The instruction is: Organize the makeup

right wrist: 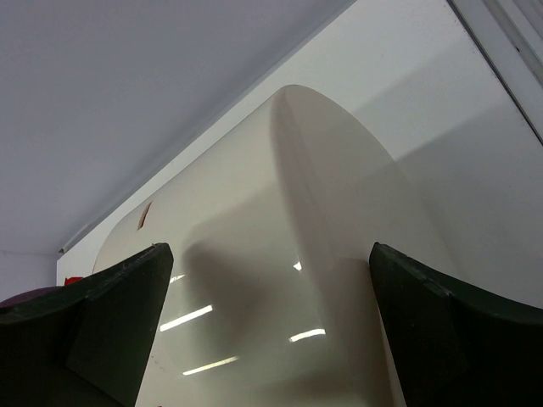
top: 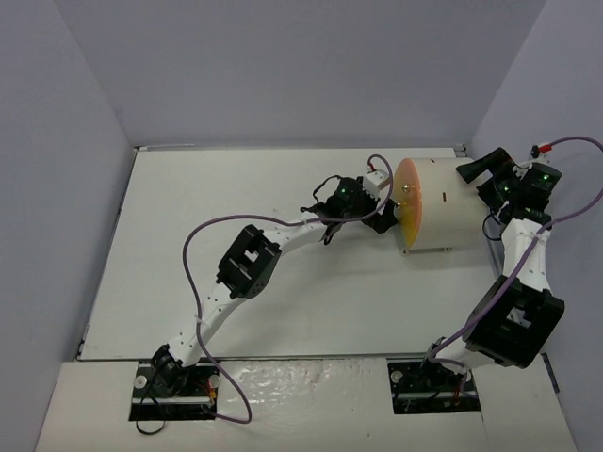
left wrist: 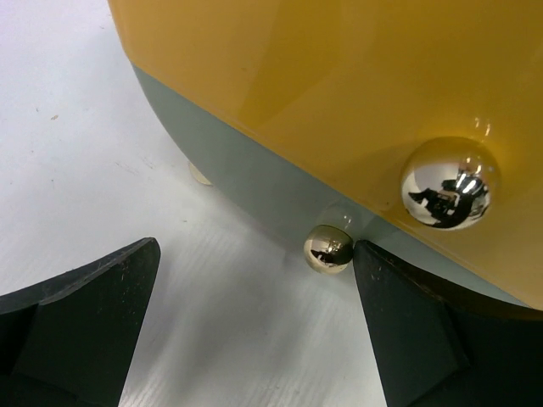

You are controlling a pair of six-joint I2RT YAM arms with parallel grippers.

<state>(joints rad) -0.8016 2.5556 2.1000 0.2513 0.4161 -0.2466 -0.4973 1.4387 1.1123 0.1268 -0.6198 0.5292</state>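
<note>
No makeup shows in any view. The cream drum point(top: 443, 212) lies with its orange front point(top: 408, 202) facing left. My left gripper point(top: 382, 219) is open right at that front. In the left wrist view, the left gripper point(left wrist: 254, 259) stands wide over the table, and a small gold knob point(left wrist: 328, 248) sits just beside its right fingertip point(left wrist: 399, 297). A larger chrome knob point(left wrist: 450, 184) sticks out of the orange panel point(left wrist: 339, 76). My right gripper point(top: 485, 184) is open at the drum's right end, and the cream wall point(right wrist: 280, 254) fills the gap of the right gripper point(right wrist: 267, 280).
A grey-green panel point(left wrist: 254, 186) runs below the orange one, with a small foot point(left wrist: 199, 176) under it. White table point(top: 236, 188) stretches left of the drum. Grey walls point(top: 283, 66) close in the back and sides. Purple cables point(top: 203, 235) loop along both arms.
</note>
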